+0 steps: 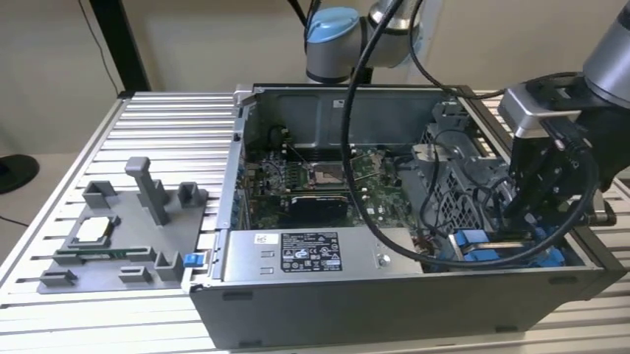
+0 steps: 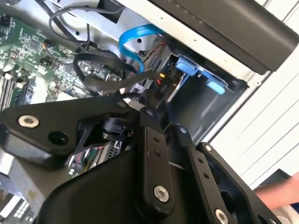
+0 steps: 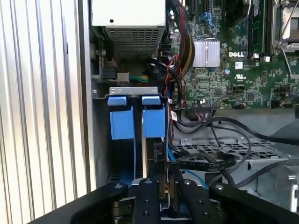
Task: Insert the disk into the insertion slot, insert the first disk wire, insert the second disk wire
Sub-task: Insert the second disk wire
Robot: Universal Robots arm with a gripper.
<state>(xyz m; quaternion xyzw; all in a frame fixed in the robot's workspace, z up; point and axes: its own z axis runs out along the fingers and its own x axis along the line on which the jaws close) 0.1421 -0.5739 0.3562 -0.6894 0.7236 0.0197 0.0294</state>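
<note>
One arm | gripper [image 3: 164, 179] down at the insertion slot [image 3: 135, 93], fingers look nearly together on a dark cable end, can't confirm | disk [image 3: 154, 116] seated there in its blue frame | you'd want the plug square, light push.

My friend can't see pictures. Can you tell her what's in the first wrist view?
The black gripper reaches down into an open computer case, right at the grey insertion slot where the blue-framed disk sits. Black and blue cables curl beside it, near a green circuit board.
</note>
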